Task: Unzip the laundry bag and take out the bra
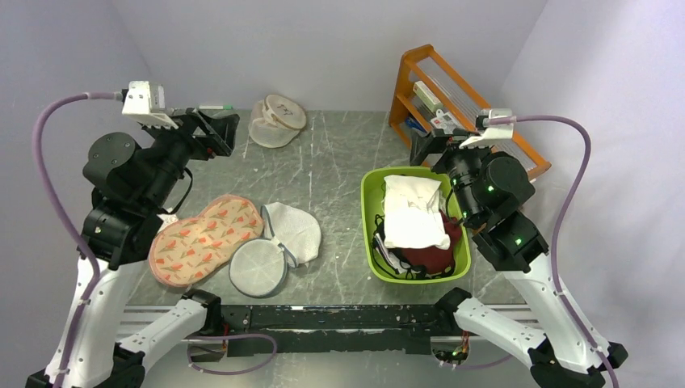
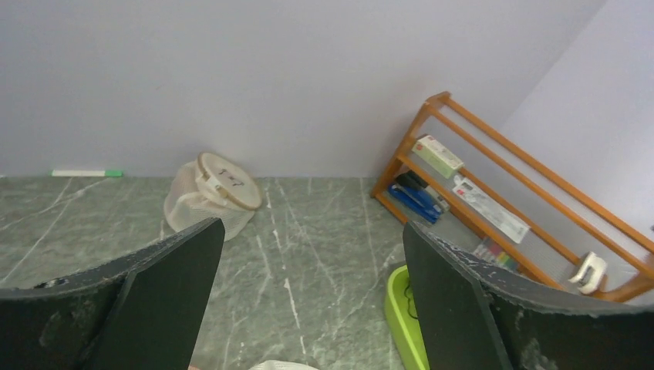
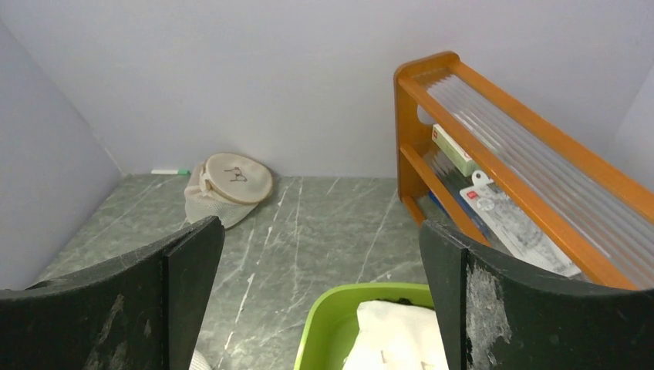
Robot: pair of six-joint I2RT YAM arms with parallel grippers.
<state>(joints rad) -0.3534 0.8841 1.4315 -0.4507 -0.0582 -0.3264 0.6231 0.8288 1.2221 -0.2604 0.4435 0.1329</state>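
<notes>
Laundry bag [image 1: 276, 121] near back wall [image 1: 323, 48], untouched

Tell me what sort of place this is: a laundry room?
Most likely a robotics test bench, not a home laundry. A left arm and right arm are bolted to a marbled table boxed in by plain walls, and a mesh laundry bag, a green bin of clothes and a wooden rack look staged.

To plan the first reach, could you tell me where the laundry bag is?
In the top view the laundry bag sits at the far edge of the table, left of centre, between the white marker and the orange rack.
</notes>
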